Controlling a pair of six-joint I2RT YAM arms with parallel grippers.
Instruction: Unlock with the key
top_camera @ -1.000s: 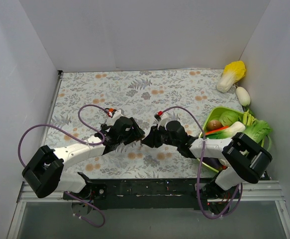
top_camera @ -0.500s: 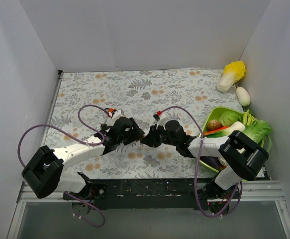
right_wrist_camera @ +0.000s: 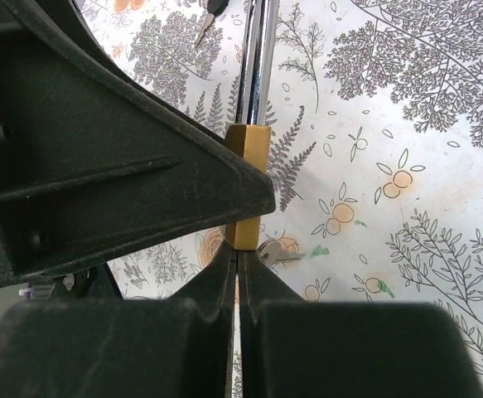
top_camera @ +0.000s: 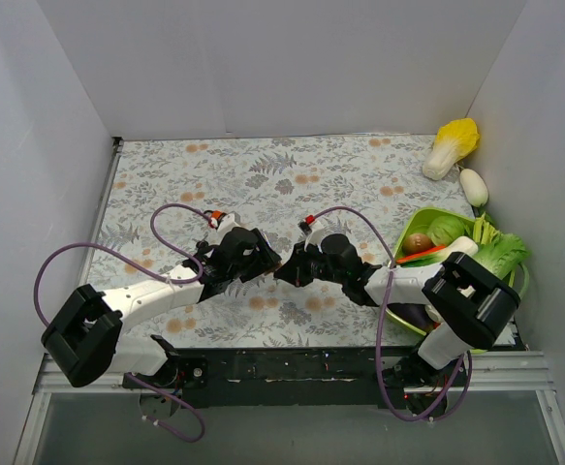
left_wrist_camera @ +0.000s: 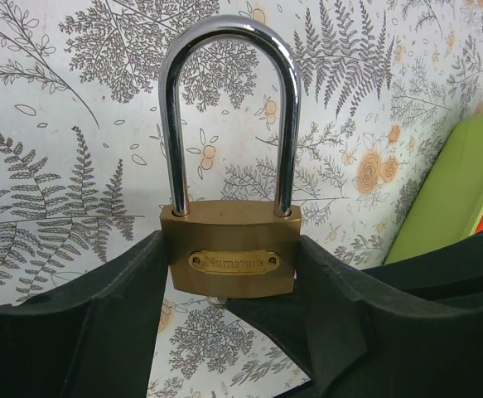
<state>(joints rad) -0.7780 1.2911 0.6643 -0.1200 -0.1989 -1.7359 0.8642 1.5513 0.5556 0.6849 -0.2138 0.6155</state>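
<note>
Padlock clamped at frame centre of the top view; green tray (top_camera: 435,212) at right edge of the desk (top_camera: 166,174).
The tray holds a round brown item (top_camera: 418,242), a carrot (top_camera: 423,254) and leafy greens (top_camera: 500,254). The left end effector (left_wrist_camera: 229,282) is closed on the brass body of the padlock (left_wrist_camera: 231,249), one finger on each side. In the left wrist view the padlock's long axis runs vertically and the closed shackle (left_wrist_camera: 229,108) points to the top of the frame. The right end effector (right_wrist_camera: 236,257) meets the padlock's underside with its fingers pressed together on the key (right_wrist_camera: 276,251), of which only a silver sliver shows.
</note>
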